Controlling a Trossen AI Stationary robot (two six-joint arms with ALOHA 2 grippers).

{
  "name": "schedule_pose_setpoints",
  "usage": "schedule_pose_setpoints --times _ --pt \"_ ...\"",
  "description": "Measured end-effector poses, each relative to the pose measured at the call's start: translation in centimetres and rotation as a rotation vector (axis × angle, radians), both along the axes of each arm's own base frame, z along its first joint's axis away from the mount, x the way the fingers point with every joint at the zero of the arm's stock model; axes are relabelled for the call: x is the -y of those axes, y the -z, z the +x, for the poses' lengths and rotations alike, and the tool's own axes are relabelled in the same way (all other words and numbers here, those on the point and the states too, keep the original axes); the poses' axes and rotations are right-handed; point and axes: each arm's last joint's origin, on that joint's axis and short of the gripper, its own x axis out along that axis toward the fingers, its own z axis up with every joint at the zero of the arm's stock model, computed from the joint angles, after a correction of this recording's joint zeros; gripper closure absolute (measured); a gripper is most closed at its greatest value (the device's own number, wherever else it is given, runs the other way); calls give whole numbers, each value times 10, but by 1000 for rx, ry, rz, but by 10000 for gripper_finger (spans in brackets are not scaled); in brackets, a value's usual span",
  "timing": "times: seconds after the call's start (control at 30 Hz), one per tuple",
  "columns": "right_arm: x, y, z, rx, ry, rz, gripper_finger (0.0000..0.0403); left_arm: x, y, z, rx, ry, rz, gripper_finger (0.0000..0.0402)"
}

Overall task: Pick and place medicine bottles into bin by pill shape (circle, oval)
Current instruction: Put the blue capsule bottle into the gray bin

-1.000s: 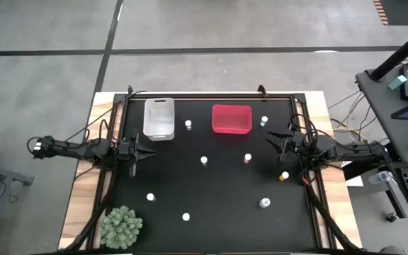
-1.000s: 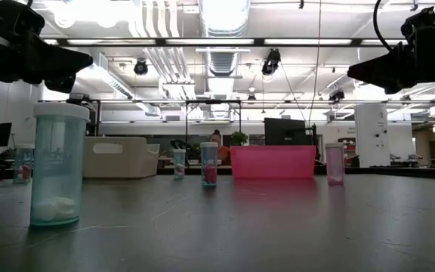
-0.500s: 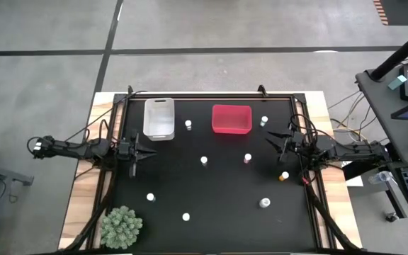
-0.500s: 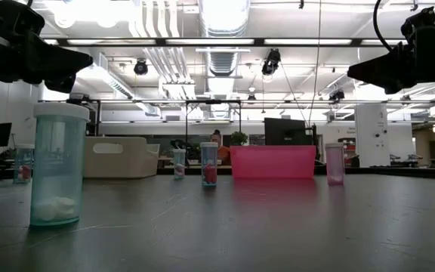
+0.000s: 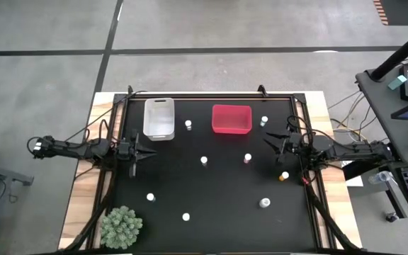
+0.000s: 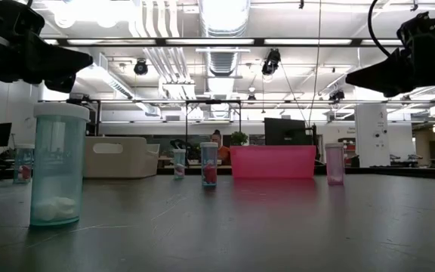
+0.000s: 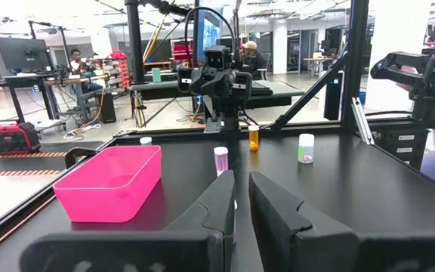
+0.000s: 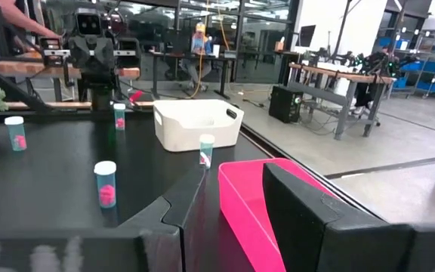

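I'm seeing my left claw [image 5: 134,150] hanging slightly open and empty, my right claw [image 5: 278,144] parted, grasping nothing. White-capped medicine bottles [image 5: 204,161] are standing scattered on the matte black surface [image 5: 218,202] near the red bin [image 5: 231,118] and whitish bin [image 5: 159,117].

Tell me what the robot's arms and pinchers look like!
Both arms are thin, dark and jointed, with black cables looping along them. The left gripper and the right gripper each end in two black fingers. Up close, the left fingers are chunky, matte black wedges with angled tips. The right fingers look the same.
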Motion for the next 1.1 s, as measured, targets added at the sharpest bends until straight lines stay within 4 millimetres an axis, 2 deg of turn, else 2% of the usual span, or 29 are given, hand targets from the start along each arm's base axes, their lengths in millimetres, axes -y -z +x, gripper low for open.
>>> schedule_pose_setpoints --times 0.77,0.83,0.93,1.0,1.1 --pt "0 0 0 1 1 11 280 0 0 0 1 0 1 375" --pt "0 0 0 35 -3 110 280 0 -2 0 20 -2 -3 375" --pt "-1 -1 0 140 -18 376 280 0 -11 0 118 8 -153 375" --pt "1 -7 0 228 3 434 280 0 -18 -1 187 15 -221 375" --pt "0 -11 0 266 -8 427 280 -1 -28 -4 302 27 -254 375"
